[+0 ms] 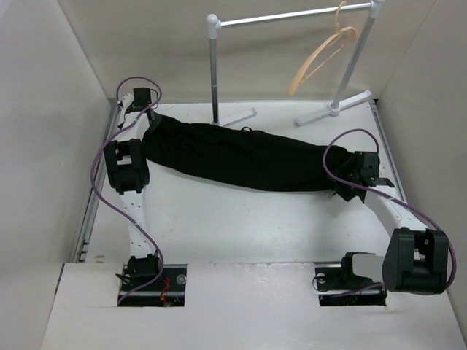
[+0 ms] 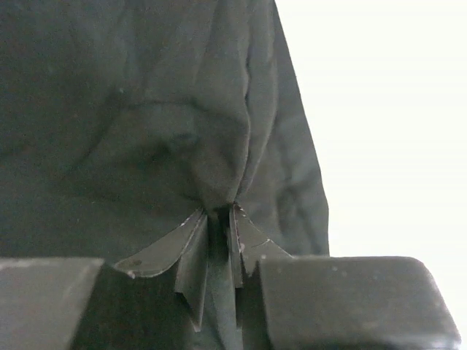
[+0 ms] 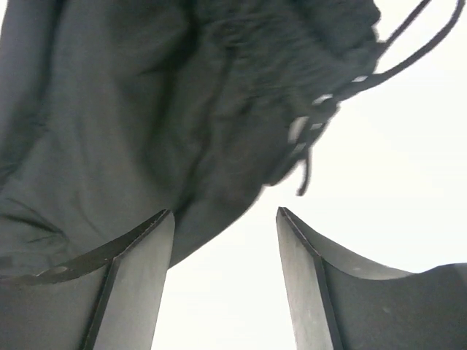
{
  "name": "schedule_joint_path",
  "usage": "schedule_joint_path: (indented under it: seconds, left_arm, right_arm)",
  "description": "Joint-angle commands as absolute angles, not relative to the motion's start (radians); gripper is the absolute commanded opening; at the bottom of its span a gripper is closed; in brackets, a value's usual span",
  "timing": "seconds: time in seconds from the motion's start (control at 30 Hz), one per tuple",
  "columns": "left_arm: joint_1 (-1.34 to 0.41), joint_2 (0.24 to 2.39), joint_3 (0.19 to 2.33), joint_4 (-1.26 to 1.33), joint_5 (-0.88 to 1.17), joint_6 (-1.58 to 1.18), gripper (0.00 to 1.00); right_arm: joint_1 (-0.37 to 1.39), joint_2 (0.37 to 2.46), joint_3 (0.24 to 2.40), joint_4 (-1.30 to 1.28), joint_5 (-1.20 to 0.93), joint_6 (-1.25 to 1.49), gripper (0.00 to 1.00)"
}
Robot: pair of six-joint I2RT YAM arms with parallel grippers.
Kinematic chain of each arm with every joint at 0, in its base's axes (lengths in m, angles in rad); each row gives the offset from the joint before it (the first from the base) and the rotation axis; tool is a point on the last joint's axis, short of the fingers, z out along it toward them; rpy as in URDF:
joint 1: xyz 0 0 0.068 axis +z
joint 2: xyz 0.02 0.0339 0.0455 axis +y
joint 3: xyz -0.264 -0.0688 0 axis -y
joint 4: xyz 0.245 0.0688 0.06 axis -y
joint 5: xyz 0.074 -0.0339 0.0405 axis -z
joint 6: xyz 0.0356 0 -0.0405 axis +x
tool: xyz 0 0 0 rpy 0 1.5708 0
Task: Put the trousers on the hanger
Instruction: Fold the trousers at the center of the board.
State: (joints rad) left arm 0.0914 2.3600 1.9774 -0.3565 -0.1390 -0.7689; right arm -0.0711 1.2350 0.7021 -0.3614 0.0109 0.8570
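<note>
The black trousers (image 1: 241,157) lie stretched across the table from far left to right. The tan wooden hanger (image 1: 321,52) hangs by its hook on the rail at the back right, away from both grippers. My left gripper (image 1: 152,122) is at the trousers' far-left end; in the left wrist view it (image 2: 220,213) is shut on a pinched fold of the black cloth (image 2: 146,124). My right gripper (image 1: 338,179) is at the trousers' right end; in the right wrist view it (image 3: 225,213) is open, with the drawstring end of the trousers (image 3: 182,109) just beyond its left finger and nothing held.
The white-and-silver garment rail (image 1: 292,16) stands at the back on two posts with white feet (image 1: 332,111). White walls close in on the left, right and back. Purple cables loop over both arms.
</note>
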Motion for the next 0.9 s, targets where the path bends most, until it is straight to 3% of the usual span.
schedule_joint_path:
  seconds: [0.0,0.07,0.2,0.37,0.4,0.47,0.5,0.53,0.6,0.67,0.8,0.87]
  left_arm:
    - [0.108,2.387,2.058,-0.275,-0.166,-0.785,0.14]
    - [0.104,2.356,2.045,-0.233,-0.146,-0.785,0.23]
    - [0.093,2.188,1.880,-0.092,-0.120,-0.787,0.57]
    - [0.097,1.889,1.526,0.047,-0.132,-0.818,0.65]
    - [0.105,1.838,1.450,0.060,-0.136,-0.831,0.65]
    - [0.123,1.763,1.334,0.066,-0.143,-0.857,0.65]
    - [0.134,1.731,1.272,0.064,-0.141,-0.874,0.65]
    - [0.146,1.708,1.209,0.069,-0.137,-0.893,0.65]
    - [0.171,1.689,1.120,0.071,-0.117,-0.937,0.64]
    - [0.191,1.704,1.077,0.081,-0.069,-0.977,0.63]
    - [0.203,1.787,1.074,0.130,0.001,-1.023,0.63]
    - [0.202,1.834,1.103,0.132,0.012,-1.026,0.62]
  right_arm:
    - [-0.071,1.189,0.683,-0.345,0.023,0.890,0.66]
    - [-0.062,1.164,0.678,-0.345,0.023,0.881,0.70]
    - [-0.022,1.102,0.655,-0.359,0.028,0.868,0.76]
    - [-0.002,1.003,0.621,-0.396,0.037,0.865,0.76]
    - [-0.001,0.991,0.612,-0.397,0.034,0.865,0.72]
    - [-0.011,0.977,0.595,-0.390,0.026,0.864,0.55]
    - [-0.021,0.976,0.591,-0.387,0.025,0.864,0.33]
    - [-0.031,0.980,0.592,-0.385,0.020,0.864,0.21]
    - [-0.039,1.005,0.609,-0.382,-0.011,0.856,0.18]
    - [-0.044,1.025,0.624,-0.368,-0.017,0.850,0.24]
    - [-0.093,1.086,0.624,-0.325,-0.029,0.854,0.62]
    - [-0.113,1.130,0.621,-0.302,-0.057,0.857,0.69]
